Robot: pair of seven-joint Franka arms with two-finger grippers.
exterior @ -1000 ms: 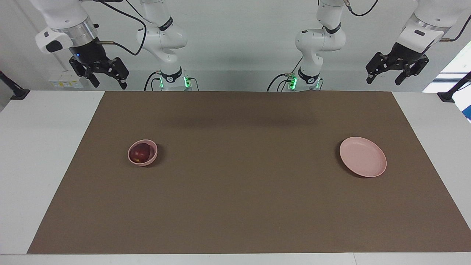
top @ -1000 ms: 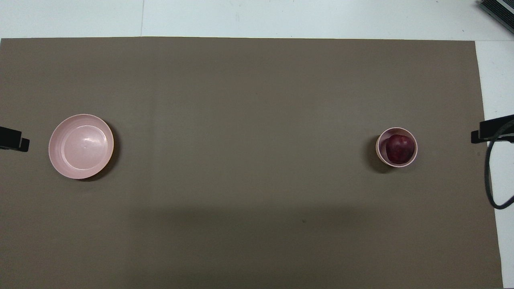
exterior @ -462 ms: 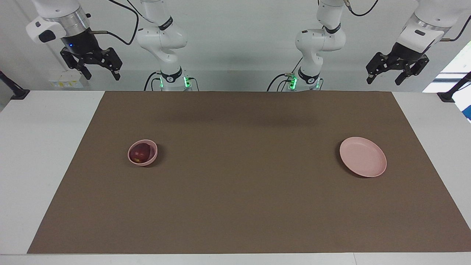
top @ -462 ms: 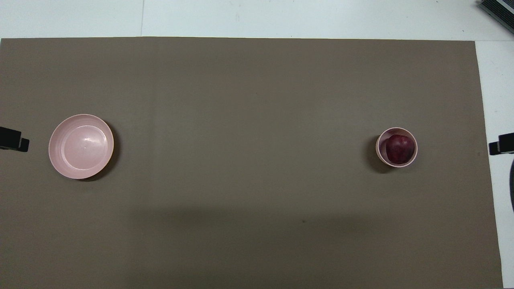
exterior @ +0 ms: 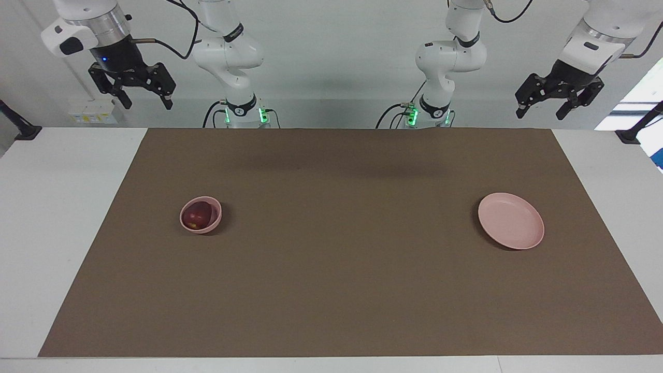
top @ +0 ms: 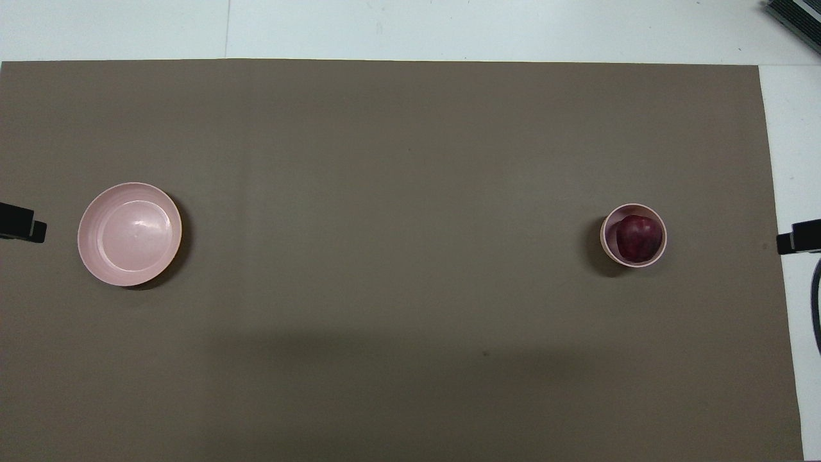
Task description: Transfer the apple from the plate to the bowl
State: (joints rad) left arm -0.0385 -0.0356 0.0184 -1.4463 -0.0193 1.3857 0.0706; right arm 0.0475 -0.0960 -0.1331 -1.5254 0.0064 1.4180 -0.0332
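Note:
The dark red apple (exterior: 197,214) (top: 639,237) lies in the small deep pink bowl (exterior: 215,216) (top: 608,247) toward the right arm's end of the table. The wide pink plate (exterior: 510,227) (top: 129,233) sits bare toward the left arm's end. My right gripper (exterior: 147,101) is open and empty, raised high off the mat's corner at the right arm's end; part of it shows in the overhead view. My left gripper (exterior: 540,113) is open and empty, raised high at the left arm's end; part of it shows at the overhead view's edge.
A brown mat (exterior: 342,290) (top: 397,160) covers most of the white table (exterior: 62,197). Black clamp stands (exterior: 634,132) sit at the table's ends. A dark cable (top: 816,308) hangs at the right arm's end.
My right gripper has barely moved, still high at the right arm's end of the table. The apple, bowl, plate and left arm have not moved.

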